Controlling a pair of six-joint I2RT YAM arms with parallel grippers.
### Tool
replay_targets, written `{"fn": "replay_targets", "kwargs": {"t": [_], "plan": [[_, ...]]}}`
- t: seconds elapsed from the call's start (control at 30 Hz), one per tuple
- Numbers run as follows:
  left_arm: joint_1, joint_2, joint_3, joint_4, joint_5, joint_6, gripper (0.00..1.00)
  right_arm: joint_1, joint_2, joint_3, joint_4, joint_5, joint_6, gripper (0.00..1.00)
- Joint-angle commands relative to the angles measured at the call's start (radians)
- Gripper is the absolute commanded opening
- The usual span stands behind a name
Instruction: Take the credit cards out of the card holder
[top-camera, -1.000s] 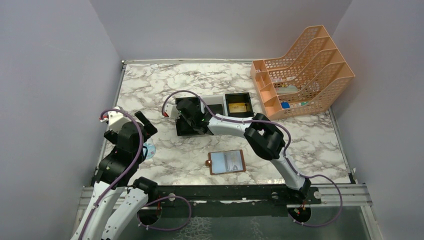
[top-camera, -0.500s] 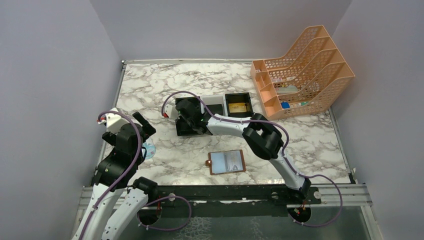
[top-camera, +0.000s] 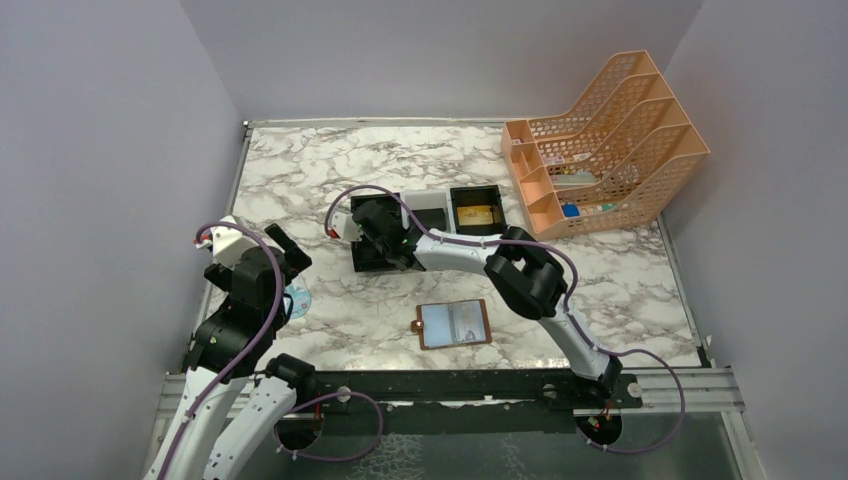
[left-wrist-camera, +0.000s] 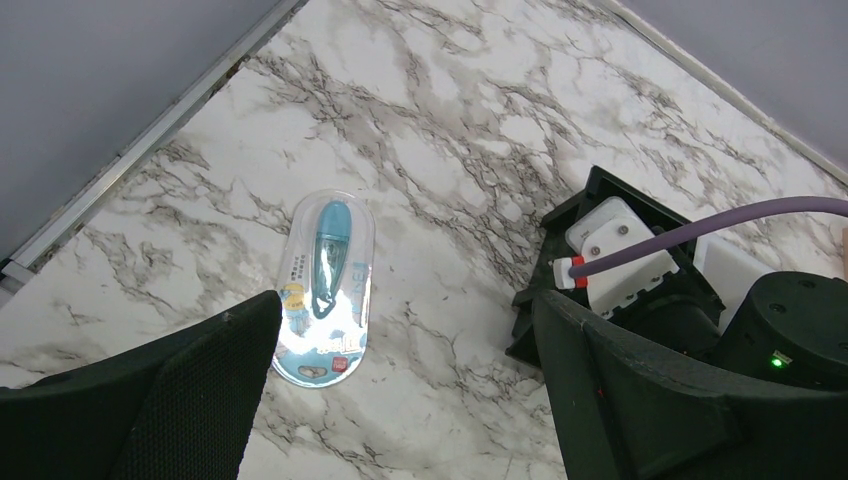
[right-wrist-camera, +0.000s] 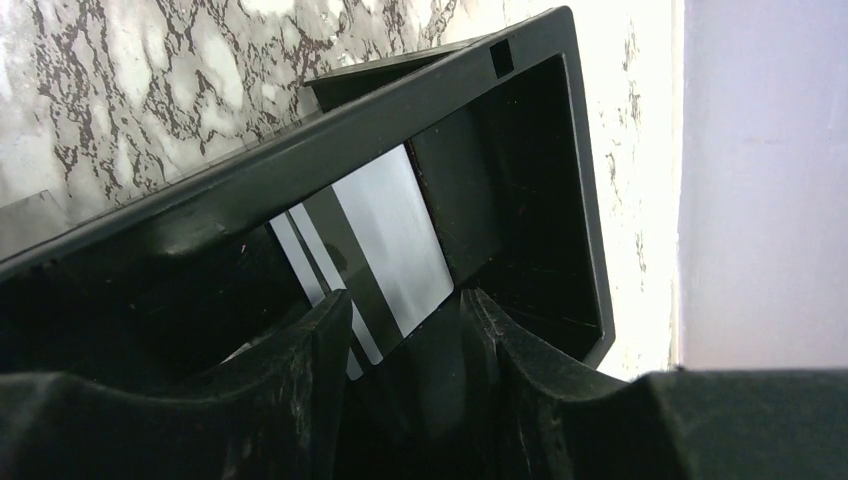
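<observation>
The card holder (top-camera: 455, 323) lies open on the marble, brown rim around pale blue inside. A gold-tan credit card (top-camera: 477, 214) rests in the right black compartment of the tray (top-camera: 475, 190). My right gripper (top-camera: 388, 248) reaches down into the tray's left compartment. In the right wrist view its jaws (right-wrist-camera: 405, 310) stand apart, open. A dark grey credit card (right-wrist-camera: 385, 235) with pale stripes lies on the compartment floor just beyond the fingertips. My left gripper (left-wrist-camera: 405, 340) hangs wide open and empty over the table at the left.
A blister pack (left-wrist-camera: 325, 285) with a blue item lies on the marble under the left gripper. An orange file organiser (top-camera: 600, 140) stands at the back right. The tray's black wall (right-wrist-camera: 520, 60) closes round the right fingers.
The right gripper's jaws have parted inside the left compartment and the head has shifted slightly right. The left arm has barely moved.
</observation>
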Motion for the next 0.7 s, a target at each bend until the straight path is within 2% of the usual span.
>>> {"fn": "replay_targets", "kwargs": {"t": [0.0,0.23,0.43,0.5,0.6,0.67], "plan": [[0.005,-0.003,-0.002,-0.016,-0.024,-0.004,0.99,-0.001,0.001,-0.002,-0.001,0.003,-0.007,0.45],[0.006,0.006,0.000,-0.016,-0.022,-0.003,0.99,-0.001,-0.089,-0.004,0.028,-0.042,0.102,0.46],[0.005,0.003,-0.002,-0.015,-0.017,-0.002,0.99,0.000,-0.282,-0.136,0.149,-0.066,0.286,0.49],[0.007,0.003,-0.002,-0.013,-0.007,0.002,0.99,-0.001,-0.362,-0.233,0.209,0.009,0.386,0.56],[0.006,0.000,-0.006,0.007,0.026,0.024,0.99,-0.009,-0.511,-0.406,0.246,0.130,0.625,0.76],[0.005,0.000,-0.014,0.038,0.065,0.051,0.99,-0.033,-0.609,-0.499,0.182,0.027,0.788,0.78]]}}
